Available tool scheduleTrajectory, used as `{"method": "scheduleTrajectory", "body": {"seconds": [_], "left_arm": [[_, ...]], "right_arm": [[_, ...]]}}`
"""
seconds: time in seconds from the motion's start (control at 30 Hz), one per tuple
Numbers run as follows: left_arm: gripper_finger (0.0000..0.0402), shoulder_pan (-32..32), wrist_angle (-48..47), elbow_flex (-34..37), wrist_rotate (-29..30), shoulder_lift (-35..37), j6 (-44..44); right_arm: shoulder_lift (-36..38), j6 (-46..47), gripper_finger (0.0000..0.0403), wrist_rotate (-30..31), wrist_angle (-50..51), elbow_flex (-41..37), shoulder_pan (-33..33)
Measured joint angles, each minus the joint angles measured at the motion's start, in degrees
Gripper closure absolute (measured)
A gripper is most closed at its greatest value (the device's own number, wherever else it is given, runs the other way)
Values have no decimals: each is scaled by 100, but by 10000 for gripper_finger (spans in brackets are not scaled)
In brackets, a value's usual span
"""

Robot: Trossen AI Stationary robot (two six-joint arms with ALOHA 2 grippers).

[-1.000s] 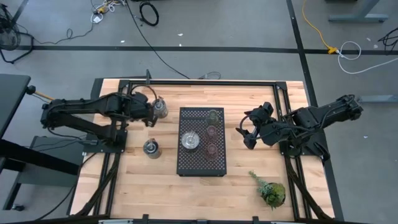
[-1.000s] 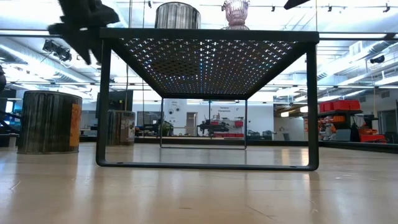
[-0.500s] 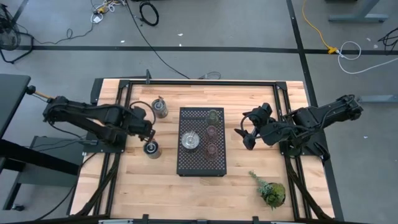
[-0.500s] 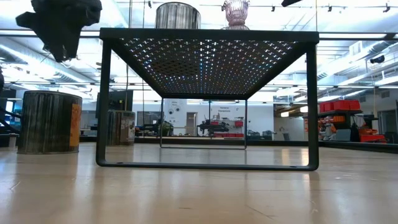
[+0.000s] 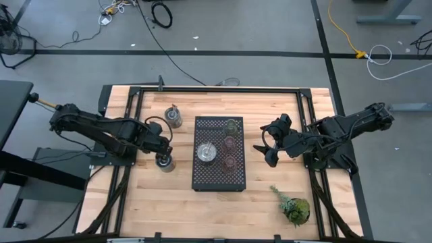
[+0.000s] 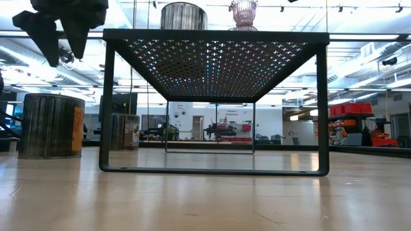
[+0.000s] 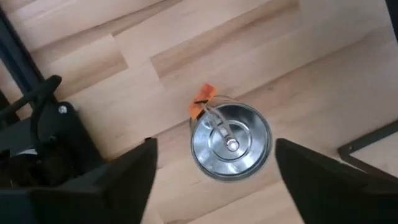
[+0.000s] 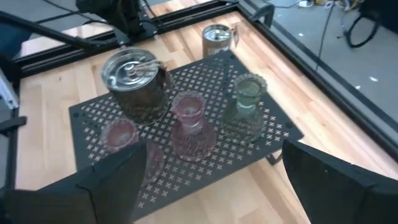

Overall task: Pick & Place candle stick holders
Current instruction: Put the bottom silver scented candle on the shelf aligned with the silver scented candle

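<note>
Silvery metal holder (image 7: pixel 231 140) is sitting on the table left of the black tray (image 5: pixel 219 177), directly under the left gripper (image 7: pixel 214 167), jaws spread and empty. Centre, descend straight, clench below the rim. Right gripper (image 5: pixel 266 144) is waiting open, right of tray.

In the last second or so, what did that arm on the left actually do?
The left pincer swung away from the far metal holder and toward the near metal holder. It now hovers above that one and has opened; it holds nothing. The right pincer barely shifted. The holders on the black tray stayed put.
</note>
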State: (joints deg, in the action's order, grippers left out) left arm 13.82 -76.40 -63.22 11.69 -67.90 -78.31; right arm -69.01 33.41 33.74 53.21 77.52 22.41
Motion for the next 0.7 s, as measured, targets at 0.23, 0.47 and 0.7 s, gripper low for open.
{"method": "scheduleTrajectory", "body": {"seconds": [0.23,0.47,0.7], "left_arm": [[7,158,121,0,-86,-414,-208],[13,333,228,0,-338,-868,-406],[8,509,273,0,-554,-1343,-505]], "right_arm": [[0,-4,34,-584,11,0,4],[-2,-157,34,-1044,17,0,4],[0,-267,34,-1087,2,0,7]]}}
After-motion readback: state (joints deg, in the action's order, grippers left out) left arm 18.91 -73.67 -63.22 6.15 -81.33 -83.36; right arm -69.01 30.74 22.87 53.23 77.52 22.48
